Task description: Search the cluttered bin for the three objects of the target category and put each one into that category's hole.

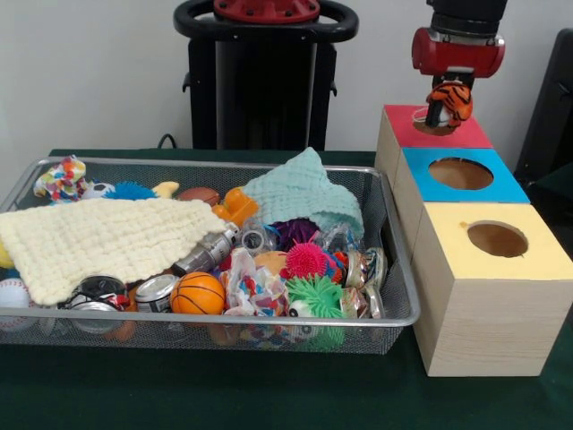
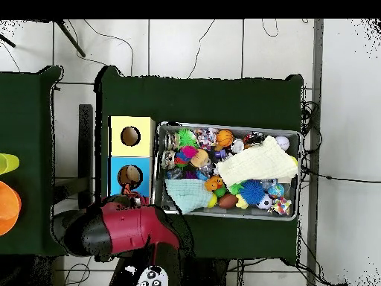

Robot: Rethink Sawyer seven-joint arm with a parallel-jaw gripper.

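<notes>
While the gripper hangs over the red box, it is clamped on a small orange-and-black striped tiger toy, which sits right at the mouth of that box's hole; I can't tell whether the toy touches the rim. Overhead, the red arm covers the red box entirely; only a bit of the toy peeks out at the arm's 12 o'clock edge.

Front view, box row: the blue box is at 5 o'clock of the red one, touching it, and the yellow box is next along the same line, nearest the camera. Both holes look empty.

At 9 o'clock of the boxes, just beside them, is the wire mesh bin, packed full. A cream knit cloth covers its left half and a mint knit cloth lies at the back right. Loose items include a mini basketball, a pink spiky ball, a green spiky ball, a baseball and metal cans.

Everything sits on a dark green tablecloth. Behind is a white wall; overhead shows a pale tiled floor with cables, plus a second green table at 9 o'clock.
</notes>
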